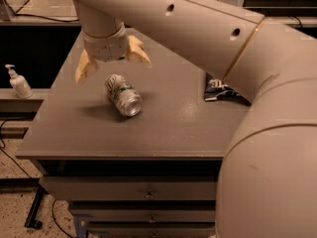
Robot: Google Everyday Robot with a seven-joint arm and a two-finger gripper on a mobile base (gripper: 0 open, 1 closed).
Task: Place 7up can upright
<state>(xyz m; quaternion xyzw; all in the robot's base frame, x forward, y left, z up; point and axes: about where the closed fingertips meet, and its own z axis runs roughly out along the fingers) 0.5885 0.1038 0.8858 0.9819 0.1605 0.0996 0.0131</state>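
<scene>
1. We see the arm (198, 24) reaching across the grey tabletop (173, 128).
2. The gripper (113, 71) hangs over the tabletop; its jaws are spread wide and hold nothing.
3. A dark bag (223, 90) lies well apart from the jaws, beside the arm.
4. The 7up can (123, 94) lies on its side just below the jaws, between them, one silver end facing us.

The room is dim, with soft light coming from above. The pale two-finger gripper (113, 69) hangs over the back left of the flat grey table top (173, 128), fingers spread wide. A soft dark shadow lies just left of the small silver and green drink can (122, 94), whose shiny end glints. The thick pale arm (267, 148) up close looks blurry.
</scene>
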